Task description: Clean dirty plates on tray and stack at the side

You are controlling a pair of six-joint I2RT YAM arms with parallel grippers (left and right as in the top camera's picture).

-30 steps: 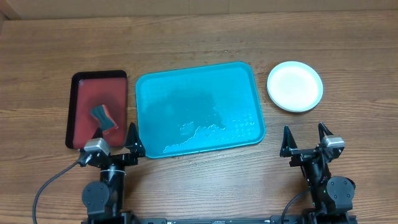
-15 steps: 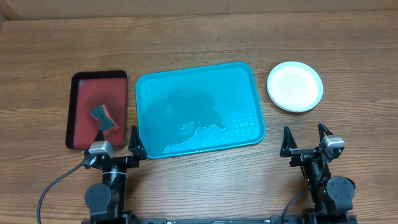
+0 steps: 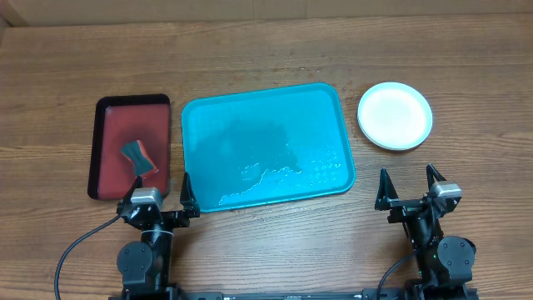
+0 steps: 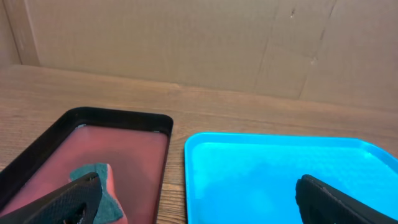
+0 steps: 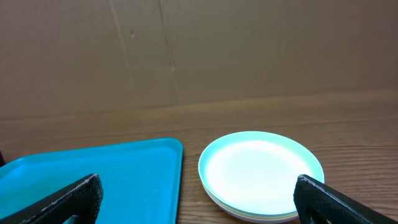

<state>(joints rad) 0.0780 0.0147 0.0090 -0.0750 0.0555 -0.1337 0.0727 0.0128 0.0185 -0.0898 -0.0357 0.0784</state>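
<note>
Plates [image 3: 395,116]: one stack with a pale plate on top; lower rims show beneath it in the right wrist view. It sits on the table [image 3: 266,50] just right of the tray's far right corner, not touching it.
Tray [image 3: 250,125]: teal, rounded corners, wet streaks on its floor toward the near edge.
Red tray [image 3: 112,133]: black-rimmed, just left of the tray, a narrow gap between them.
Sponge [image 3: 140,158]: green and red, in the red tray's near half.
Left gripper [image 3: 160,187]: at the tray's near left corner, jaws spread wide, holding nothing.
Right gripper [image 3: 406,179]: off the tray's near right corner, on the near side of the plates, jaws spread wide, holding nothing.
Cardboard wall [image 4: 186,43]: beyond the tray's far edge.
</note>
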